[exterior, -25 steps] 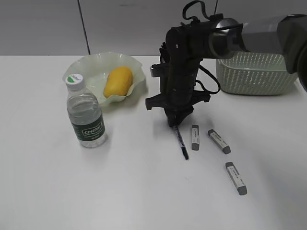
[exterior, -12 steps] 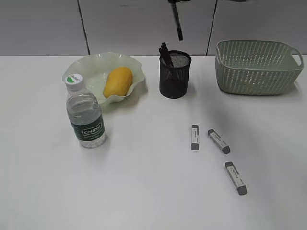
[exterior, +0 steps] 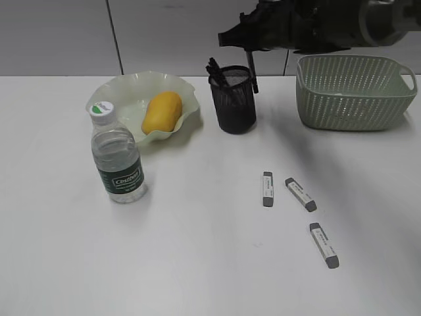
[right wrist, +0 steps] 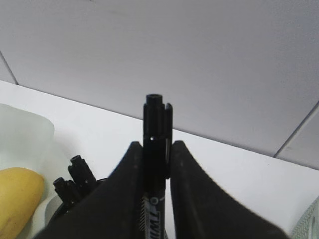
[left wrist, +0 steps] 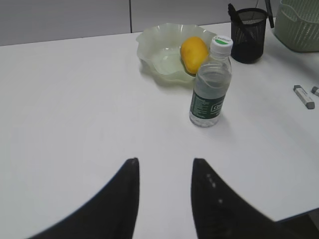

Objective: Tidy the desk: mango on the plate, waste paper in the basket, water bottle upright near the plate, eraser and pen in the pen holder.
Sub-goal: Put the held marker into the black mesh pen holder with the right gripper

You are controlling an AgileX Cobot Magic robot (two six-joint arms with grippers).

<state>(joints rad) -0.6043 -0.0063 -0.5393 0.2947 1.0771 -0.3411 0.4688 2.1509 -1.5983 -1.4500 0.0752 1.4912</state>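
**Operator:** Black pen (right wrist: 154,149), status?

**Technician:** Right tool (right wrist: 152,164) is clamped on its upper barrel, holding it against the pen holder's right rim. Light, rigid, likely slick; grip near the top. Left tool (left wrist: 164,191) stands apart, holding nothing.

**Operator:** Obstructions?

**Technician:** Pens already in the holder crowd its left side. Basket (exterior: 352,92) sits right, plate (exterior: 118,92) with mango (exterior: 162,112) left. Three erasers (exterior: 267,188) lie on the surface (exterior: 197,263); bottle (exterior: 117,155) stands upright.

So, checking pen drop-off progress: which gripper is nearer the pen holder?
Right. The right gripper, holding a pen, hangs just above the pen holder; the left gripper sits far off, beyond the water bottle.
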